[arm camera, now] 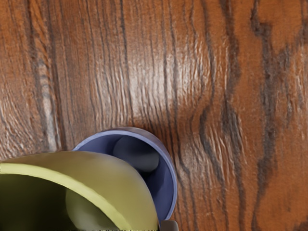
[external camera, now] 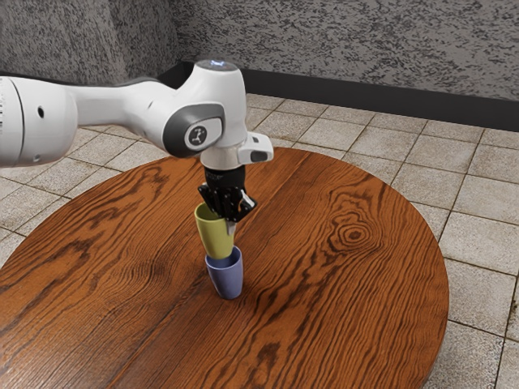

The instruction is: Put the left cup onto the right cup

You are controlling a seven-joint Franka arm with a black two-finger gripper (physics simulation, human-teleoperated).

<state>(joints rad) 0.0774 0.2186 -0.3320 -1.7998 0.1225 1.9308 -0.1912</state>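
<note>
Round wood-grain table [external camera: 349, 267] w/ dark knots & streaks stands on tiled floor [external camera: 474, 174]; directly on it sits a blue cup [external camera: 227, 280], upright, mouth up, approx. mid-table.

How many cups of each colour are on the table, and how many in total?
yellow-green cup: 0
blue cup: 1
Total: 1 cup
</note>
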